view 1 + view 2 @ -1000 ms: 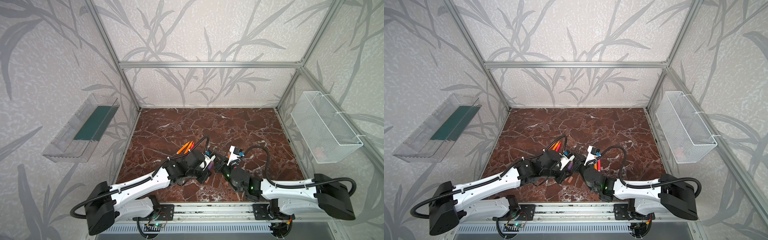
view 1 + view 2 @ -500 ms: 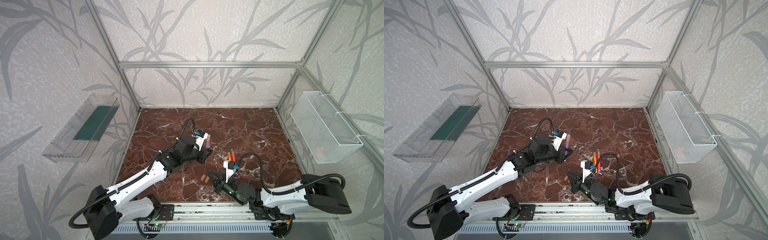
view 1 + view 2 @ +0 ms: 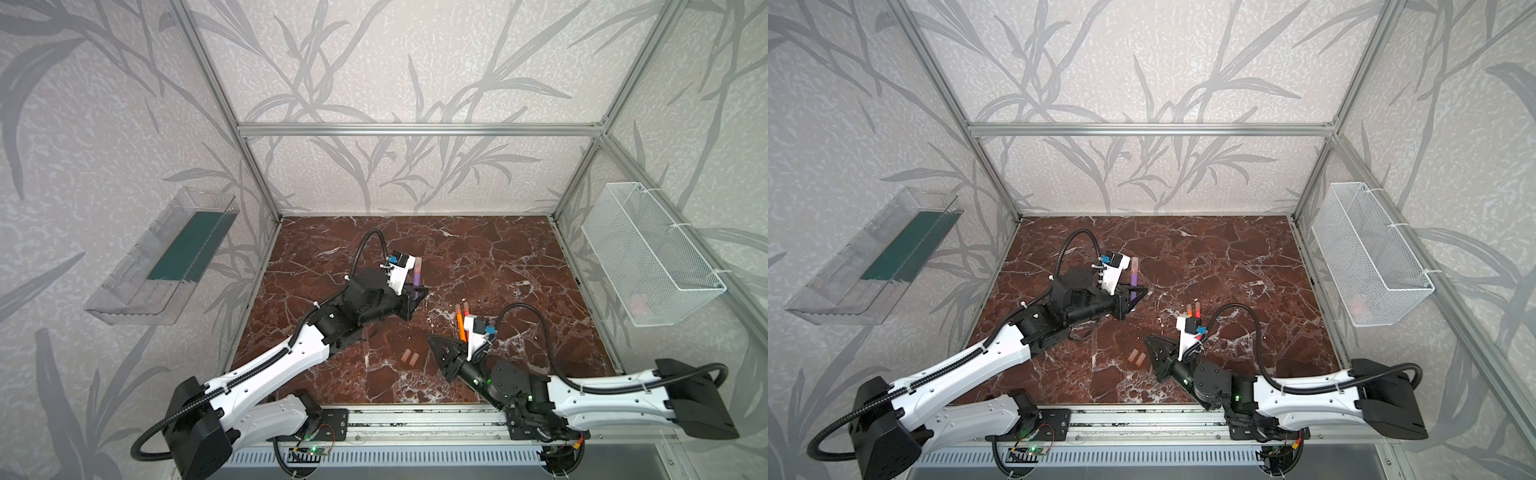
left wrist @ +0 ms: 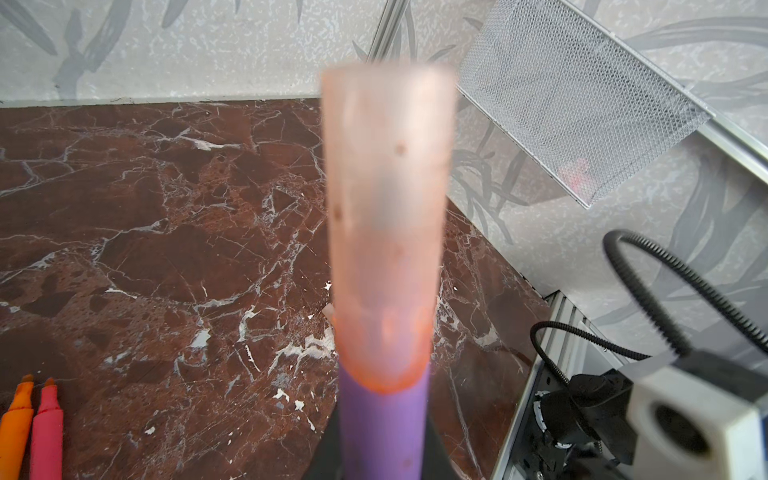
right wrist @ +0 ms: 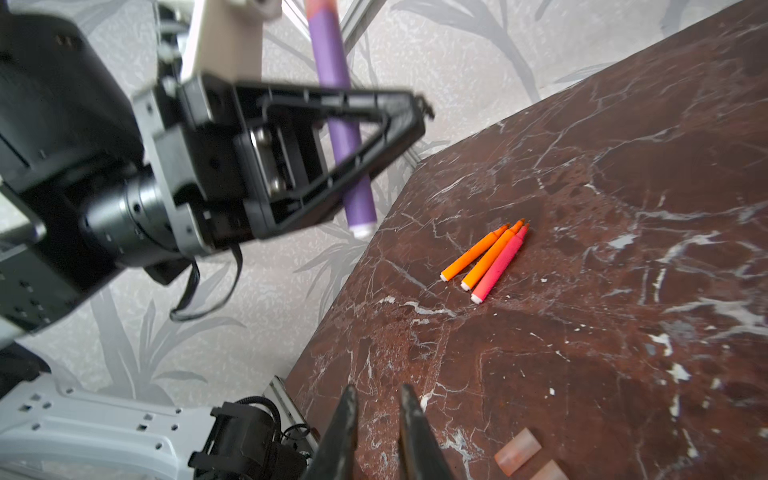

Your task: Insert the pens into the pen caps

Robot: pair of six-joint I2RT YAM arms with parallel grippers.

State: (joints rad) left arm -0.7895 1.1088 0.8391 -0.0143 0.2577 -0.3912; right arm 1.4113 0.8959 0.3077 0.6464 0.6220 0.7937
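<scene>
One purple pen stands nearly upright in the air above about the middle of the marble tabletop. Its upper end is pushed into a translucent pinkish cap. In the left wrist view we see the cap's rim overlapping the purple barrel, with orange smears around it. The left gripper pinches this pen low on the barrel, jaws pressed together on it. In the right wrist view the pen's white butt end pokes out below them.

Three uncapped pens, two orange and one red-pink, lie side by side on the tabletop left of its middle. They touch one another, with tips close together and butts fanned slightly apart. In both top views the left arm hides them.

Two loose caps lie next to each other near the front edge, about midway along it. The right gripper sits low just to their right. Its fingers stand a narrow gap apart, and as far as we can tell nothing is between them. We cannot tell whether the tips touch the marble.

A white wire basket hangs on the right wall, holding something pinkish too blurred to name. A clear plastic tray hangs on the left wall.
</scene>
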